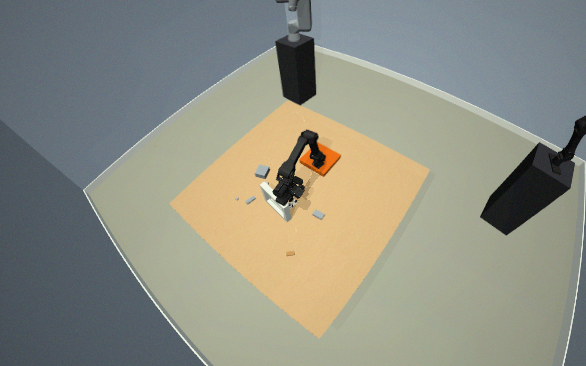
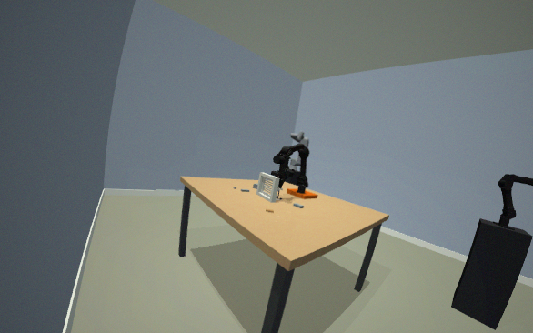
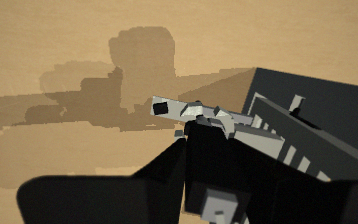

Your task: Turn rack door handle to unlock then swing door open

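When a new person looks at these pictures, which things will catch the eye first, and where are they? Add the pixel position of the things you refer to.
Probably the bright orange base plate (image 1: 334,156) (image 2: 313,196) under the black arm (image 1: 296,152) (image 2: 304,166), on the wooden table (image 1: 318,290) (image 2: 262,227). Next, the white frame (image 1: 286,212) (image 2: 274,188) standing on the table beside the arm's gripper. Away from the table, a second black arm (image 1: 574,135) (image 2: 507,196) stands on a tall dark pedestal (image 1: 523,195) (image 2: 489,273).

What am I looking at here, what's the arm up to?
A black arm on an orange base is working on a small white rack on a table. Its gripper looks closed on the door's handle. How far the door has swung is hard to tell, but the handle hasn't been let go. Small loose blocks lie around the rack.
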Controlling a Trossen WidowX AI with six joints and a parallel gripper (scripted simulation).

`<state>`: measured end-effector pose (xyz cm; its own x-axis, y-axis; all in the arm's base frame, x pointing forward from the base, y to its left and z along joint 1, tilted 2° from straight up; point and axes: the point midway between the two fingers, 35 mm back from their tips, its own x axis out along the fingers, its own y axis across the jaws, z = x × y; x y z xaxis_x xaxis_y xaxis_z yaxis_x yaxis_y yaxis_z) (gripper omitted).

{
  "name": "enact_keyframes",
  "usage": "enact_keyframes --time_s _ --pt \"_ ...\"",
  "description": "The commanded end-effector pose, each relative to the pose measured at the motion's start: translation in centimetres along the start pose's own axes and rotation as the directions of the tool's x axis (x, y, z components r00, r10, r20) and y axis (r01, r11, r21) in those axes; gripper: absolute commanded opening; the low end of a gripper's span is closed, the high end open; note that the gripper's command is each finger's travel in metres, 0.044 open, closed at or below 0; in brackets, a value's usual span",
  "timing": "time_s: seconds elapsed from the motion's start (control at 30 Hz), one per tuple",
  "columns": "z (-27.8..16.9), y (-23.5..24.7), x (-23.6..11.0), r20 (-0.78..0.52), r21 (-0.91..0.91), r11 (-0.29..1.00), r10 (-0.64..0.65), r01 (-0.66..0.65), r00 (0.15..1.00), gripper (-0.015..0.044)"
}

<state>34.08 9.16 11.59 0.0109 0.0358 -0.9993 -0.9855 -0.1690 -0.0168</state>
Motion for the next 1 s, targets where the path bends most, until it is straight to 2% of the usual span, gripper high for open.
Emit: enact_keyframes --time_s 0.0,0.3,0.63,0.73,0.97 --pt "-0.12 0.01 0.12 -0.007 -0.119 0.993 0.000 -0.001 1.000 0.0013" --pt "-0.12 0.01 0.12 -0.007 -0.119 0.993 0.000 -0.001 1.000 0.0013" --pt "-0.12 0.01 0.12 -0.007 -0.119 0.993 0.000 -0.001 1.000 0.0275" --pt "-0.12 0.01 0.12 -0.007 -0.087 0.996 0.000 -0.001 1.000 0.0285" --pt "-0.12 0.00 0.12 -0.007 0.249 0.969 0.000 0.002 1.000 0.0285"
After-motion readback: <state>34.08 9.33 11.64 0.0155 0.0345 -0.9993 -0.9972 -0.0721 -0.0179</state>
